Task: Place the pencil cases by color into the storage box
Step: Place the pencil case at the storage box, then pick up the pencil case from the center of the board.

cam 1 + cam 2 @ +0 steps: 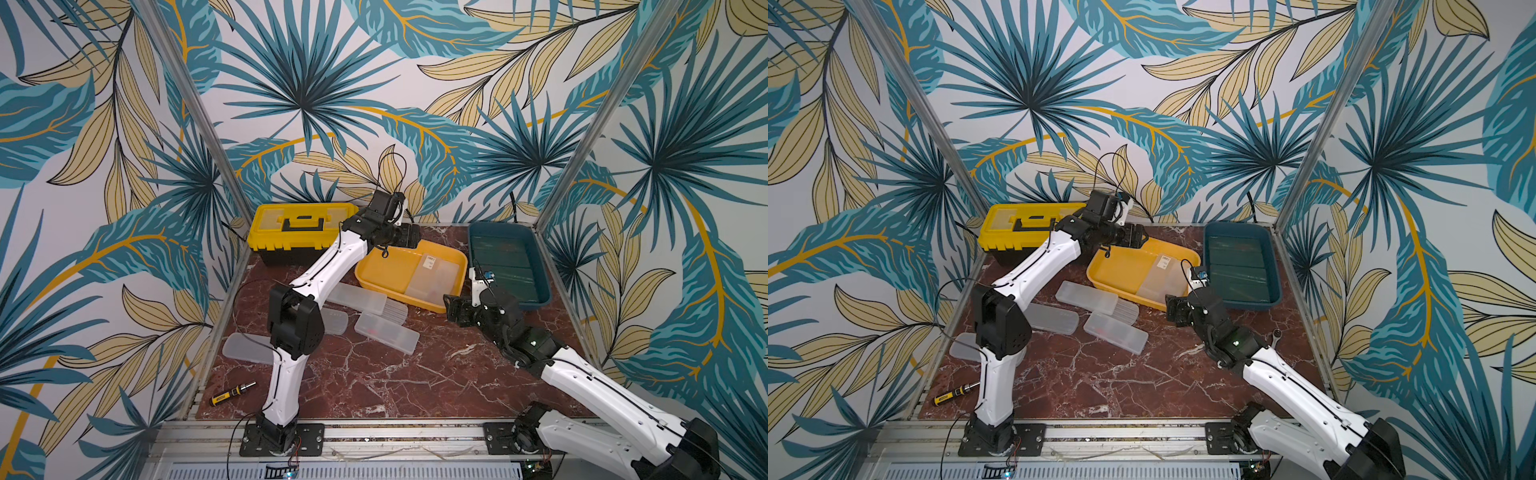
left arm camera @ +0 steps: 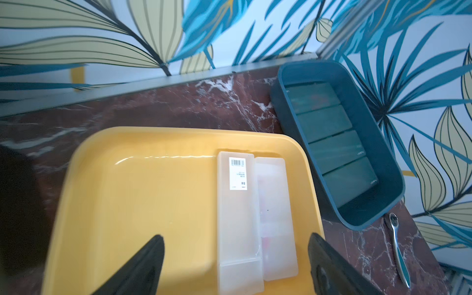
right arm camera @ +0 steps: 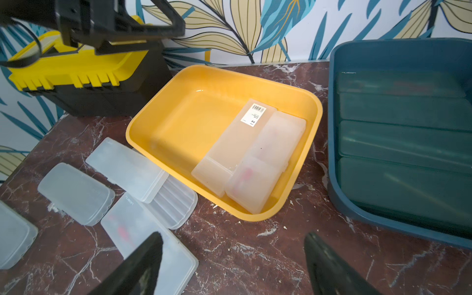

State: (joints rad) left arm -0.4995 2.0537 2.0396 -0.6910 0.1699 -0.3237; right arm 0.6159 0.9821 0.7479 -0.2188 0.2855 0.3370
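Note:
Two frosted white pencil cases lie side by side in the yellow storage box (image 1: 386, 270), one bearing a barcode sticker (image 2: 237, 217), the other plain (image 2: 275, 217). Several dark green pencil cases (image 2: 332, 148) fill the blue storage box (image 1: 473, 237). Several more frosted cases (image 1: 386, 332) lie loose on the marble table in front of the yellow box. My left gripper (image 2: 236, 236) hangs open and empty over the yellow box, above the two cases. My right gripper (image 3: 233, 235) stands open and empty over bare table, one finger over a loose frosted case (image 3: 176, 258).
A yellow and black toolbox (image 1: 299, 232) stands at the back left, close to the left arm. A screwdriver (image 1: 232, 392) lies near the front left edge. A metal wrench (image 2: 398, 247) lies beside the blue box. Aluminium frame posts border the table.

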